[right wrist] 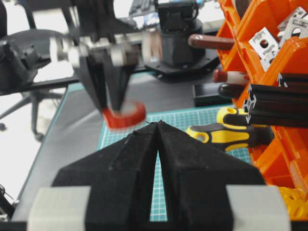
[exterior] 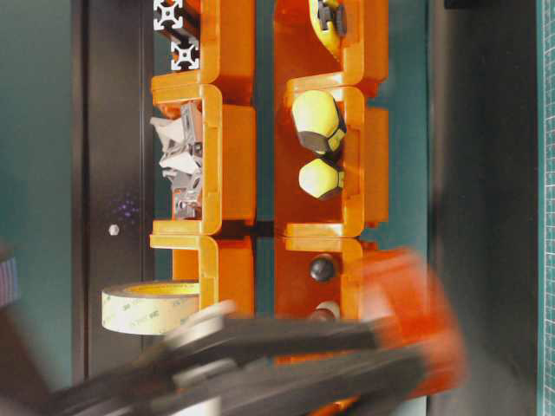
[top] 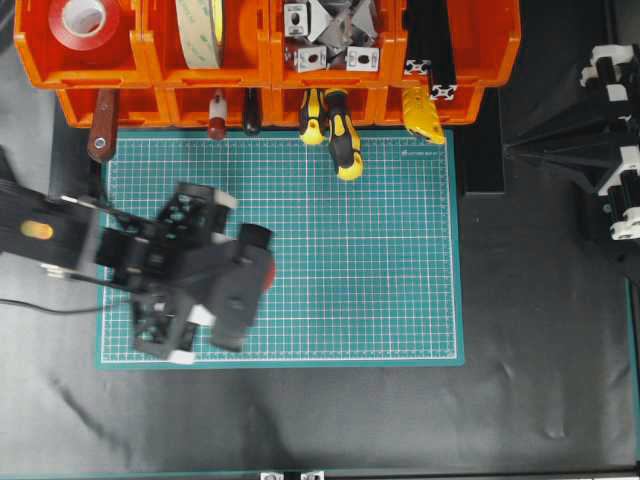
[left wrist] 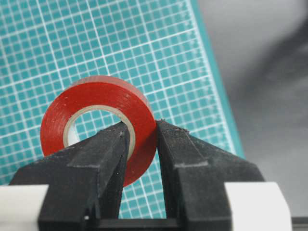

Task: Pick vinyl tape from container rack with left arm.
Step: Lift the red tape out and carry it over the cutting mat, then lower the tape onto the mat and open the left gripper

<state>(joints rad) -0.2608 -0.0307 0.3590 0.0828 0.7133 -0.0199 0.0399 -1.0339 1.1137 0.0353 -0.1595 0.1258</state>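
Overhead view: looks straight down on the green cutting mat (top: pixel 330 250), container rack (top: pixel 265 60) along its top edge. Table-level view: close, turned sideways, facing the rack's (exterior: pixel 286 173) open fronts. Wrist views: left rides close behind its end effector (left wrist: pixel 142 139) facing the mat (left wrist: pixel 96 43); right looks across the mat (right wrist: pixel 192 118) toward the opposite arm, rack (right wrist: pixel 269 57) at right.

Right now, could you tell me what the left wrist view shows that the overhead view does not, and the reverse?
Only the left wrist view shows the left hand pinching the wall of the vinyl tape, one finger through its core. Only the overhead view shows the container rack, another red roll in its top-left bin, and the screwdrivers. Both show the green cutting mat under the hand.
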